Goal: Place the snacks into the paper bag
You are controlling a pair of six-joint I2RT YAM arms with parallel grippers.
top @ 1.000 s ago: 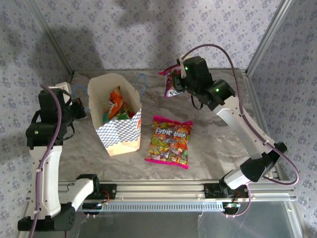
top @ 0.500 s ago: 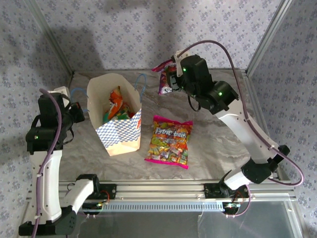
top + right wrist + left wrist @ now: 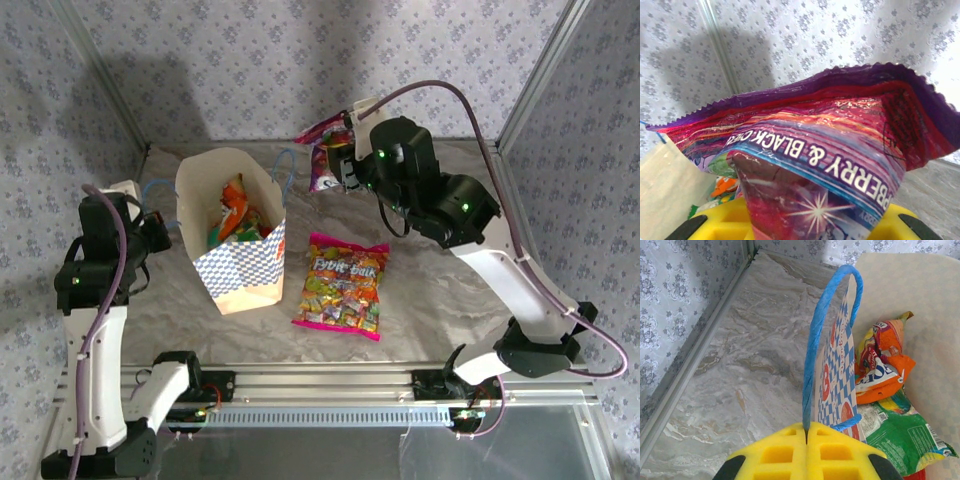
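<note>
The paper bag (image 3: 240,272) stands open at the left of the table, with orange and green snacks (image 3: 233,215) inside. My left gripper (image 3: 157,228) is shut on the bag's blue cord handle (image 3: 822,325), pinched at the fingertips of that gripper (image 3: 806,429). An orange packet (image 3: 885,370) and a green packet (image 3: 897,432) lie in the bag. My right gripper (image 3: 347,172) is shut on a purple-red packet (image 3: 324,160), held in the air right of the bag's mouth. The same packet (image 3: 830,145) hides the right gripper's (image 3: 805,222) jaws. A large pink snack bag (image 3: 342,285) lies flat on the table.
Patterned walls and metal posts (image 3: 535,70) enclose the marble table (image 3: 440,290). The bag's second blue handle (image 3: 287,165) sticks up on its right side, just left of the hanging packet. The aluminium rail (image 3: 330,382) runs along the near edge.
My right arm has carried the purple packet leftward, closer to the bag's mouth. The left gripper has kept its hold on the handle and shifted only slightly.
</note>
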